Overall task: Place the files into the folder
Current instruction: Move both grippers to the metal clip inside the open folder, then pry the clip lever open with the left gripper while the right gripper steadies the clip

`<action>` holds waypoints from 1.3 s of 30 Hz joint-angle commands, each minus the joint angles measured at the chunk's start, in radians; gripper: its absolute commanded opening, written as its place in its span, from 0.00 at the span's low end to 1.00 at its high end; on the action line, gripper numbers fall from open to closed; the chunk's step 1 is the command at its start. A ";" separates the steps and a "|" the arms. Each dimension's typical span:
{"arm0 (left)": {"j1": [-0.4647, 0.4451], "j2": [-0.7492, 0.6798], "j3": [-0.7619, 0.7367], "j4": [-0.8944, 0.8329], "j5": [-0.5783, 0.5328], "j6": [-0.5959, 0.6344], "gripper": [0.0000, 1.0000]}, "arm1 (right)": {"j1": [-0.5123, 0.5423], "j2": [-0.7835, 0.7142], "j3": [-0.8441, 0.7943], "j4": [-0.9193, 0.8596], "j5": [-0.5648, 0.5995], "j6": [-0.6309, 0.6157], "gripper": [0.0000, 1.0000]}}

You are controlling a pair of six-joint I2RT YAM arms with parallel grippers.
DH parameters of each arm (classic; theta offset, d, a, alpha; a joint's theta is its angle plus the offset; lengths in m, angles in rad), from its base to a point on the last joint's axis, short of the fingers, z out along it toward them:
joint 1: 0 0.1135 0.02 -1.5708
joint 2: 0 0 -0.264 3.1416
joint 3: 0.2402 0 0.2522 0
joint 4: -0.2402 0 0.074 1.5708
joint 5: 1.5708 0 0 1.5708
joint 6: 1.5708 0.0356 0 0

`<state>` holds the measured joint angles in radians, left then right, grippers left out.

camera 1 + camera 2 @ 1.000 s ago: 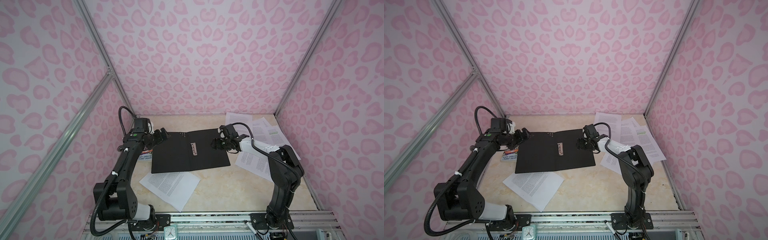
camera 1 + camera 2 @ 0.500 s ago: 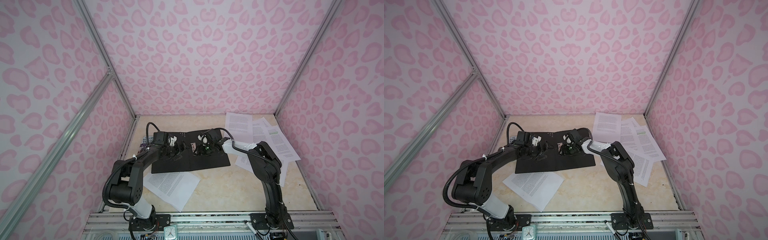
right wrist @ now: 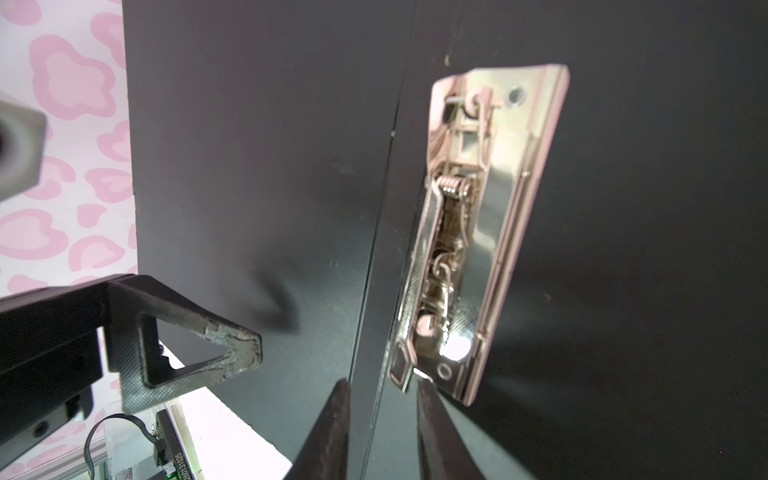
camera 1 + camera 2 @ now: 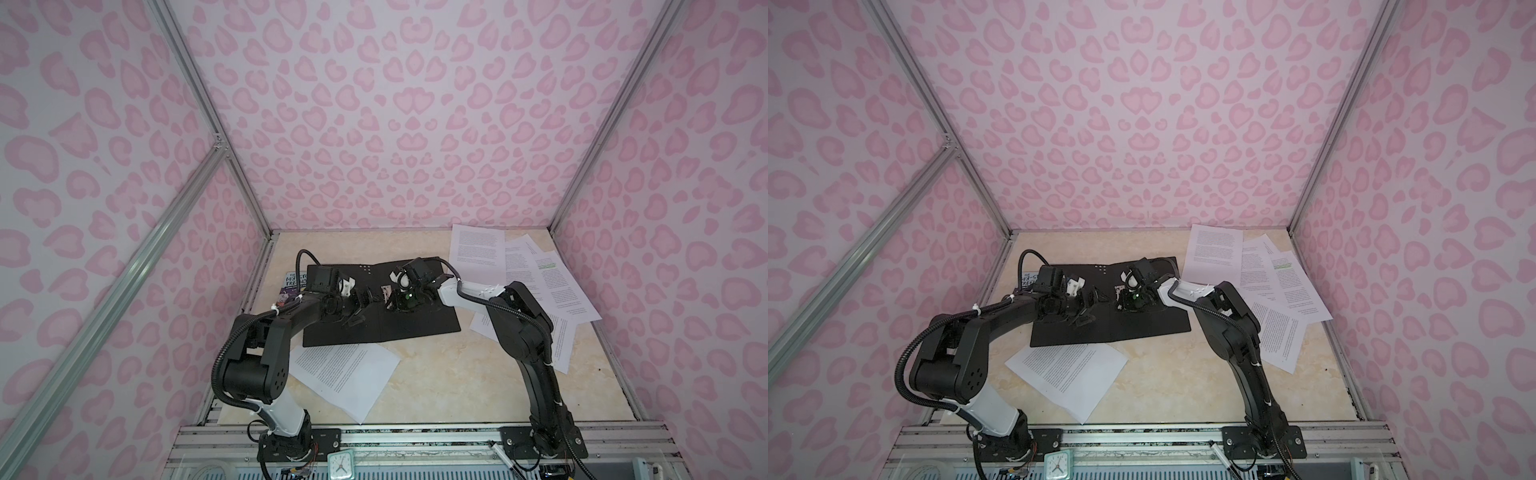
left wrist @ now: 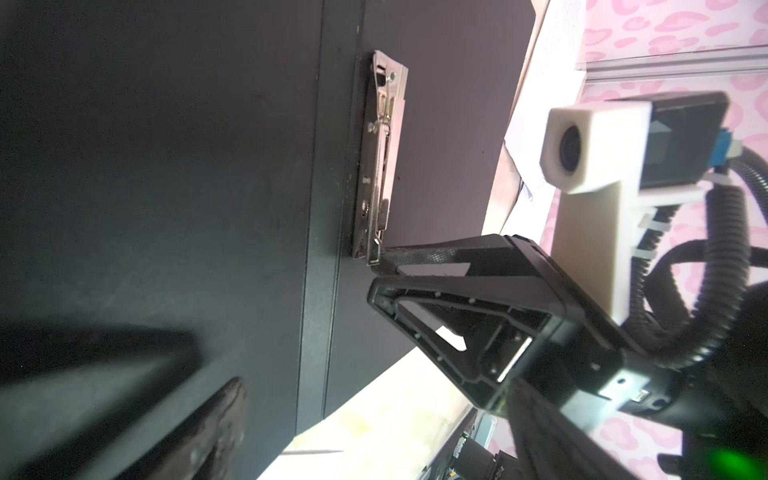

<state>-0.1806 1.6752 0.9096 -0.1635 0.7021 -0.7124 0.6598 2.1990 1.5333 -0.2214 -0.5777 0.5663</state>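
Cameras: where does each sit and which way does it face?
Top views: high at the front, looking down on table, open folder and files; both arms whole, left gripper and right gripper over the folder.
Left wrist: low over the folder, facing the clip; own fingers blurred, right gripper at the clip.
Right wrist: close above the clip; own fingertips straddle its end, left gripper beside.
Shared: both wrist views show clip and the opposite gripper.

The folder [image 3: 249, 166] is seen as smooth matt black material, marked with faint scuffs and dust. Its metal clip [image 3: 490, 216] is polished mirror-bright, and pink is reflected in it. The files [image 4: 345, 372] are made of plain matt white paper. The table top [image 4: 457, 374] is finished smooth, in a cream marble pattern. The camera mount [image 5: 590, 141] is made of matt white plastic.
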 commanded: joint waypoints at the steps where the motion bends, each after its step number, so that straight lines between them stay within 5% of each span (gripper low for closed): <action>1: 0.000 0.007 -0.002 0.004 -0.003 0.011 0.98 | -0.009 0.015 -0.009 0.029 -0.020 0.031 0.28; 24: 0.000 0.012 -0.005 0.009 0.001 0.011 0.98 | -0.042 0.055 -0.039 0.194 -0.101 0.168 0.10; 39: 0.000 0.030 0.003 0.018 0.013 0.007 0.98 | -0.041 0.072 -0.075 0.230 -0.128 0.194 0.14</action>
<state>-0.1806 1.6974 0.9054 -0.1623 0.7029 -0.7116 0.6163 2.2551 1.4689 0.0105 -0.7078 0.7532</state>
